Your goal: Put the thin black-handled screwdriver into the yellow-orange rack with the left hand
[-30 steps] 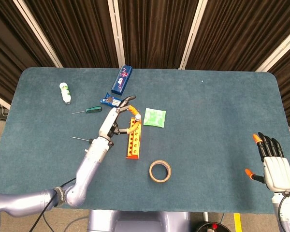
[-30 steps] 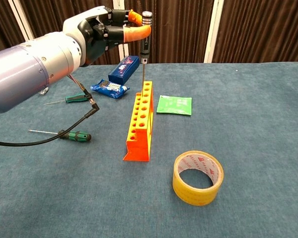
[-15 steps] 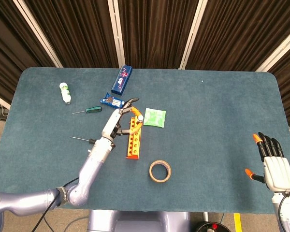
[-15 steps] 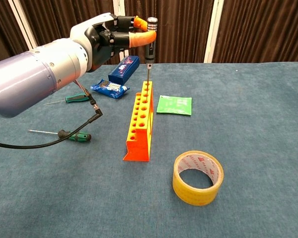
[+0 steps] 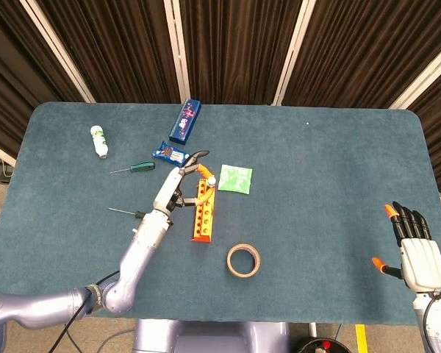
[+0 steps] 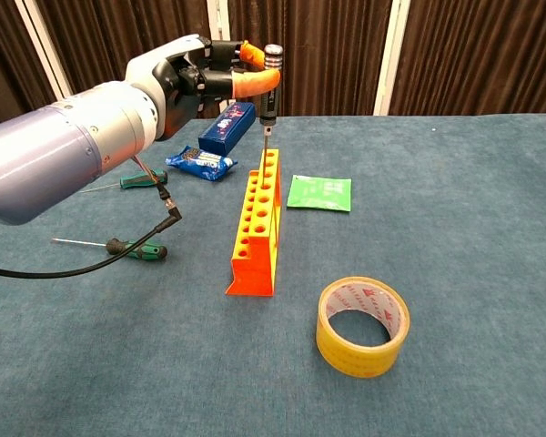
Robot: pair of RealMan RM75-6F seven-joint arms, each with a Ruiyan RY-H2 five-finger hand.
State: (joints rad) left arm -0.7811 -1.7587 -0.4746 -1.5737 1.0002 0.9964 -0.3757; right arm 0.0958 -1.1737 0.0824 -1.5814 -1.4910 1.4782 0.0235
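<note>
My left hand [image 6: 196, 77] [image 5: 178, 184] pinches the thin black-handled screwdriver [image 6: 267, 91] near its top and holds it upright. Its shaft tip stands at the far end of the yellow-orange rack [image 6: 257, 223] [image 5: 203, 209], right at the top row of holes; whether it is inside a hole I cannot tell. In the head view the screwdriver shows only as a small pale cap [image 5: 211, 178] beside the fingertips. My right hand [image 5: 414, 250] hovers at the table's near right corner, fingers apart and holding nothing.
Two green-handled screwdrivers [image 6: 136, 248] [image 6: 138, 180] lie left of the rack. A blue snack packet [image 6: 200, 164], a blue box [image 6: 228, 125], a green sachet [image 6: 319, 193], a tape roll [image 6: 362, 325] and a white bottle [image 5: 98, 140] are spread around.
The left hand has kept the screwdriver over the rack's far end, and lowered the tip to the top holes.
</note>
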